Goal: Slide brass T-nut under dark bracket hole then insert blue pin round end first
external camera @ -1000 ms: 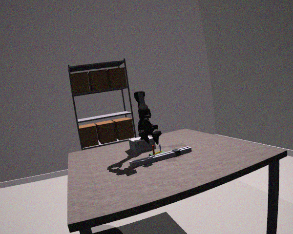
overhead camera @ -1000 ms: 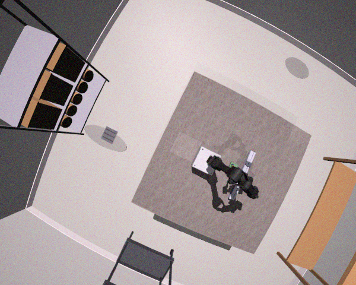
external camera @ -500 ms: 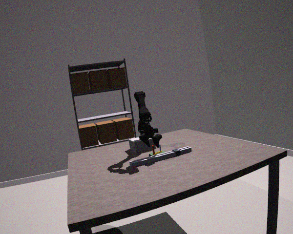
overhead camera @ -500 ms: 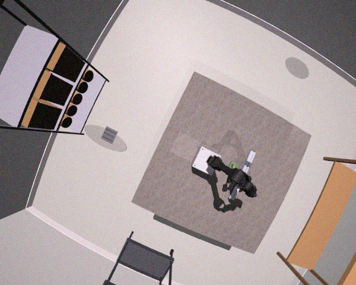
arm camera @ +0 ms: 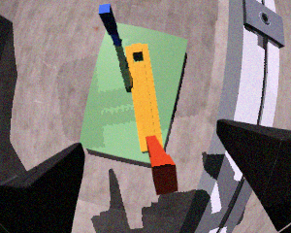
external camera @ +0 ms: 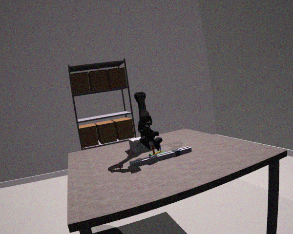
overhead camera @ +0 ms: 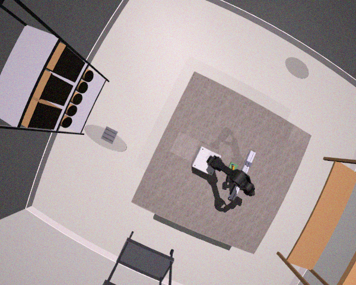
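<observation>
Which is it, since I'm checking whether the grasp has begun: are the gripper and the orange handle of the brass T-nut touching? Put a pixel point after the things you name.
Apart. The wrist view shows bare space between the orange handle (arm camera: 161,157) and each fingertip of the open gripper (arm camera: 150,133).
</observation>
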